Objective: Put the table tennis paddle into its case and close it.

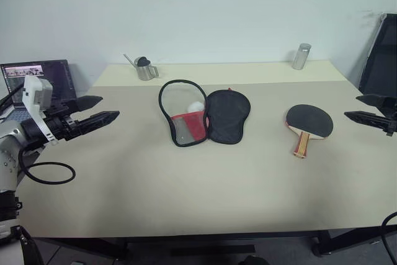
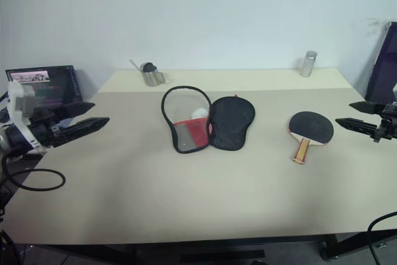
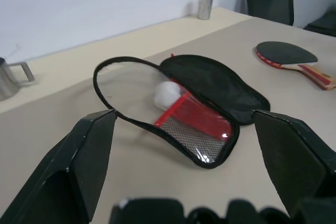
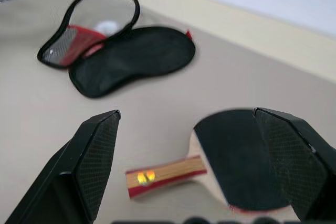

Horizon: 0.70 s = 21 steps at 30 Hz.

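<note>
Paddle (image 1: 308, 123) flat on the tabletop (image 1: 186, 197), right of the middle. Round black head toward the far side, short wooden handle with red stripes pointing near and a bit left. Long line running far to near.

Case (image 1: 205, 115) lying unzipped in the middle of the tabletop, spread in two halves, well apart from the paddle. Left half clear with a red band and mesh, right half black cloth. Small white ball (image 1: 195, 107) inside the clear half.

Left gripper (image 1: 99, 110) up at the left edge, fingers spread wide, empty. Right gripper (image 1: 363, 107) up at the right edge near the paddle, fingers spread wide, empty.
</note>
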Each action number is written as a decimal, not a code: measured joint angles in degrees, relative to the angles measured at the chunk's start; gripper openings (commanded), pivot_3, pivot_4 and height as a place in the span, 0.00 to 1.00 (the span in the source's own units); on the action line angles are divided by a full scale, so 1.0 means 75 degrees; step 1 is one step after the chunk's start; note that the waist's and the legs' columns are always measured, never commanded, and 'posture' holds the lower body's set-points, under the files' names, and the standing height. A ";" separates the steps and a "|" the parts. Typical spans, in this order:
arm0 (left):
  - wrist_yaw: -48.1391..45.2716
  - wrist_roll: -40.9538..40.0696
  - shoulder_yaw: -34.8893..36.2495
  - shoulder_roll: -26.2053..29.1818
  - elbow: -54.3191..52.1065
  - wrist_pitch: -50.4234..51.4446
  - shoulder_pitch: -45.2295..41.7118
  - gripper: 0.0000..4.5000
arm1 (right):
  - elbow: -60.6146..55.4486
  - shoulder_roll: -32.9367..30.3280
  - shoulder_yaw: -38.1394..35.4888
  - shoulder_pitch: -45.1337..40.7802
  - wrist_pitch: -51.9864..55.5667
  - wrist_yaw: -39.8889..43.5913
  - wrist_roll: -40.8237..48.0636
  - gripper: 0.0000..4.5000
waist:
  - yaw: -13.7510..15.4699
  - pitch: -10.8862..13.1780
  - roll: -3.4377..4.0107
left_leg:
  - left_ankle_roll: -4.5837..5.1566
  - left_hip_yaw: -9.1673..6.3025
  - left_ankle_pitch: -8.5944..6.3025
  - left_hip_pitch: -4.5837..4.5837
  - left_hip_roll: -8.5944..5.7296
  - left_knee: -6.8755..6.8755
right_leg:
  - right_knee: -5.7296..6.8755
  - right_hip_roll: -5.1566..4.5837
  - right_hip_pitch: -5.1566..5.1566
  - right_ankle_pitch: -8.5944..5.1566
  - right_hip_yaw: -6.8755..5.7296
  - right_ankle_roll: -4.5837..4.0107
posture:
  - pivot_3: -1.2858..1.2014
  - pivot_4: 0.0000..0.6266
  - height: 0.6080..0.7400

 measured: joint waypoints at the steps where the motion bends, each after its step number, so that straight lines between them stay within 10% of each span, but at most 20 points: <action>1: -0.0003 0.0005 0.0000 0.0033 0.0046 -0.0013 -0.0001 1.00 | 0.0049 0.0088 0.0093 -0.0176 -0.0018 0.0010 -0.0078 1.00 | -0.0012 0.0000 0.0000 | 0.0001 0.0007 -0.0001 0.0004 0.0002 -0.0002 | 0.0001 0.0003 -0.0001 0.0000 0.0007 0.0000 | 0.52 0.24 1.00; 11: 0.1488 0.0820 -0.0269 -0.0435 0.0361 -0.0264 0.0011 1.00 | 0.0438 0.0711 0.0496 -0.1171 -0.0496 0.0143 -0.0377 1.00 | 0.0035 0.0000 0.0000 | 0.0008 0.0009 -0.0005 0.0002 0.0002 0.0003 | -0.0006 0.0011 -0.0001 0.0009 0.0022 0.0012 | 0.52 0.24 1.00; 21: 0.2955 0.1090 -0.1529 -0.2471 0.0656 0.0958 -0.0734 1.00 | -0.0432 0.1009 0.0531 -0.1000 -0.0370 0.0125 -0.0358 1.00 | 0.0074 0.0010 -0.0020 | 0.0012 0.0013 -0.0008 -0.0014 -0.0002 0.0015 | -0.0012 0.0009 -0.0006 0.0020 0.0030 0.0027 | 0.52 0.24 1.00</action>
